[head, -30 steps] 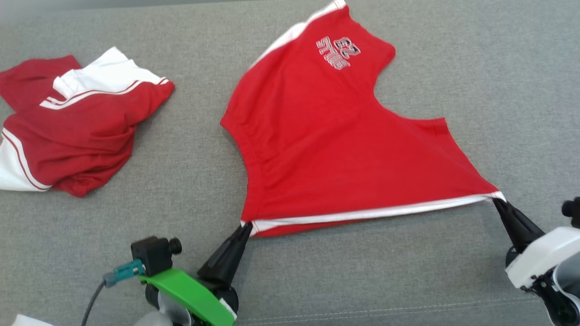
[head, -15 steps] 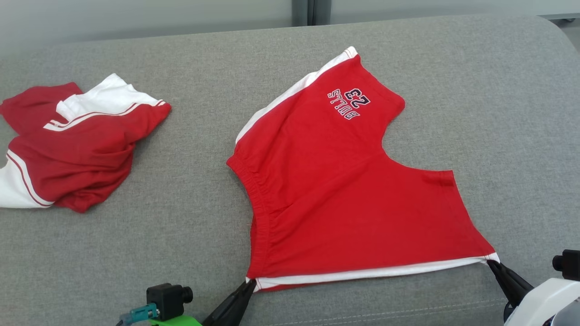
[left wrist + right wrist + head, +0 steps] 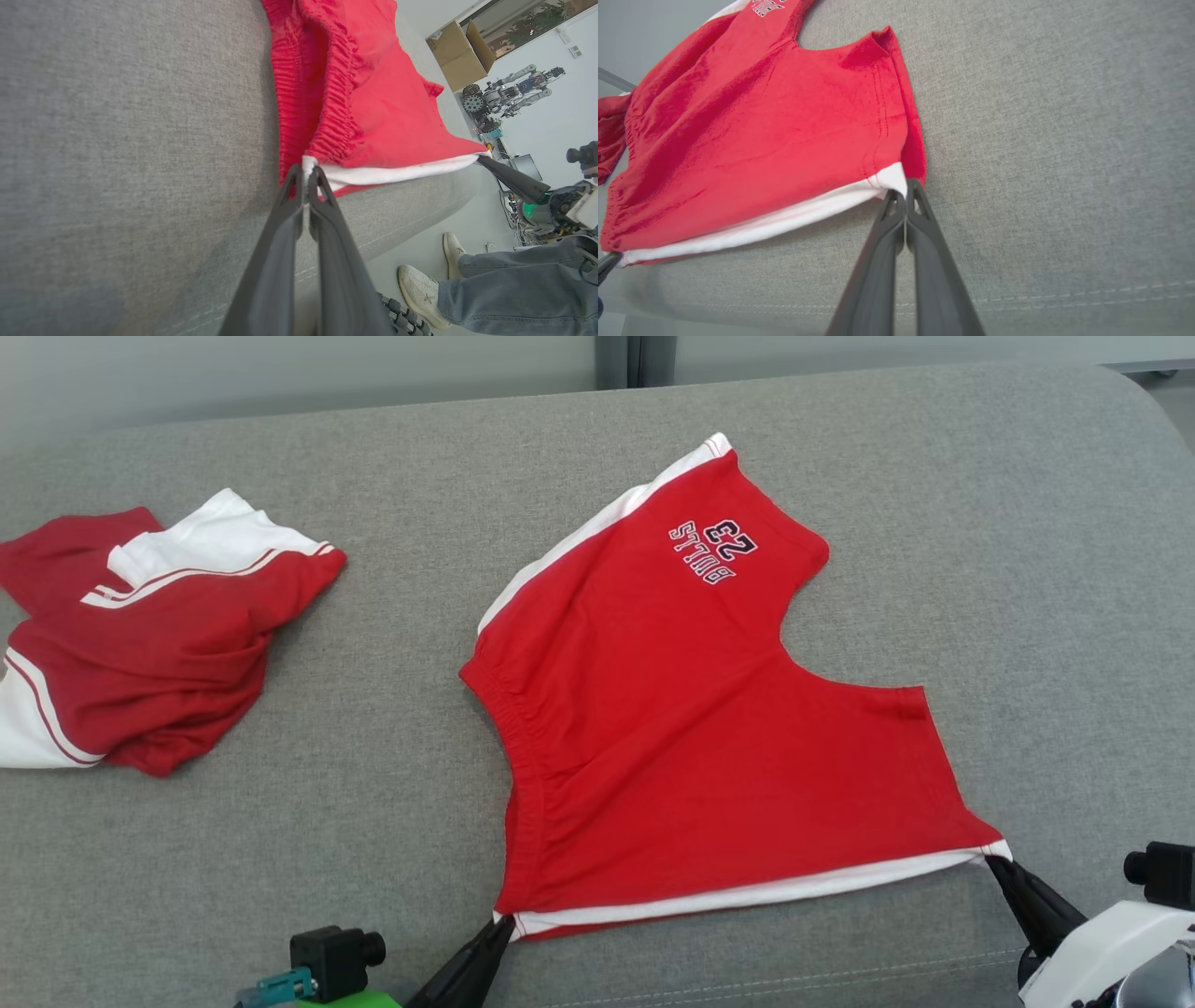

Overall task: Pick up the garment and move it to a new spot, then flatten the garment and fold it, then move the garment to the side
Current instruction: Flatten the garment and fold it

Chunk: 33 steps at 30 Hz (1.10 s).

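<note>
The garment (image 3: 691,728) is a pair of red shorts with white side stripes and a dark "BULLS 23" print, spread on the grey couch (image 3: 420,784). My left gripper (image 3: 501,922) is shut on its near-left corner, at the elastic waistband end (image 3: 308,164). At the near-right corner my right gripper (image 3: 995,861) is shut on the white stripe's end (image 3: 896,179). The white-striped edge (image 3: 747,894) is stretched between the two grippers. The far leg with the print lies flat toward the back.
A second red and white garment (image 3: 140,635) lies crumpled at the left of the couch. The couch's front edge runs just below both grippers. In the left wrist view a person's legs (image 3: 504,289) and shoes (image 3: 420,294) stand on the floor beside the couch.
The head camera has tilted up, so the whole scene sits lower in the frame. Both grippers keep their hold on the corners, and the shorts have shifted slightly toward the near edge.
</note>
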### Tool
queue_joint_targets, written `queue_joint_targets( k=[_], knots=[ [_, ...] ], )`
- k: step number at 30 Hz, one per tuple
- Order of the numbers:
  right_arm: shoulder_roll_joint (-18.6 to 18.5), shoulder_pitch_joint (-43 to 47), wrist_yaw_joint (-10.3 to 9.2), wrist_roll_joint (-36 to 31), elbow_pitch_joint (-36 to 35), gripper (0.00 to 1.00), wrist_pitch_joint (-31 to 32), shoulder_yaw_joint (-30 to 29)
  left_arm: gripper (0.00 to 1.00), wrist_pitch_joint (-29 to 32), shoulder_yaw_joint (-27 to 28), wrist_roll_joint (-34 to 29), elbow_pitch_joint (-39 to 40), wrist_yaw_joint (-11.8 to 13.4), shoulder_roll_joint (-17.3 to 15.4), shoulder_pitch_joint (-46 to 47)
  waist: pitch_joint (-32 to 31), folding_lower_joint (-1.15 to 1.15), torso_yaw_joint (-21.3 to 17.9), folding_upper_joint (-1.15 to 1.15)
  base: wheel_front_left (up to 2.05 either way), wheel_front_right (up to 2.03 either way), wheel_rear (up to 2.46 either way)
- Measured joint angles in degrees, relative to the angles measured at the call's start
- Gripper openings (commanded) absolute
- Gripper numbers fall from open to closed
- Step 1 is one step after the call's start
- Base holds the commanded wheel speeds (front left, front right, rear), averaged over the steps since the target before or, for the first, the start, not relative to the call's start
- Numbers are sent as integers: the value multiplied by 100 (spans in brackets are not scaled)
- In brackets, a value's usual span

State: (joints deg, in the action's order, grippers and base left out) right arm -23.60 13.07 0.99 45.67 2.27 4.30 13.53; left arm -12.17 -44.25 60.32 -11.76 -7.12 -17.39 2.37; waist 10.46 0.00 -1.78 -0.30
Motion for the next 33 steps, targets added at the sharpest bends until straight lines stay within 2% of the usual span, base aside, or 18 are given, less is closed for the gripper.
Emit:
queue_joint_targets(
  k=[8,16,22,27,28,33],
  knots=[
    [34,-517,97,21,-467,0,-125,-98,0,19,26,105,311,-1,-82,123,164,0,-41,0,0,0,0],
    [-22,-1445,101,9,-837,0,10,-159,0,595,182,501,1056,0,-401,626,543,0,-19,0,0,0,0],
    [-143,-2364,59,-69,-829,0,344,-156,0,1287,415,1036,1575,16,-609,1219,931,0,105,0,0,0,0],
    [-221,-3249,-73,-89,-768,0,594,-288,0,1886,578,1351,2000,292,-739,1797,1263,0,300,0,0,0,0],
    [-296,-3573,-122,-144,-710,0,693,-313,0,2074,693,1424,2138,414,-740,2106,1396,0,397,0,0,0,0],
    [-382,-4270,-216,-308,-475,0,910,-314,0,2539,887,1695,2320,713,-726,2827,1713,0,663,0,0,0,0]
  ],
)
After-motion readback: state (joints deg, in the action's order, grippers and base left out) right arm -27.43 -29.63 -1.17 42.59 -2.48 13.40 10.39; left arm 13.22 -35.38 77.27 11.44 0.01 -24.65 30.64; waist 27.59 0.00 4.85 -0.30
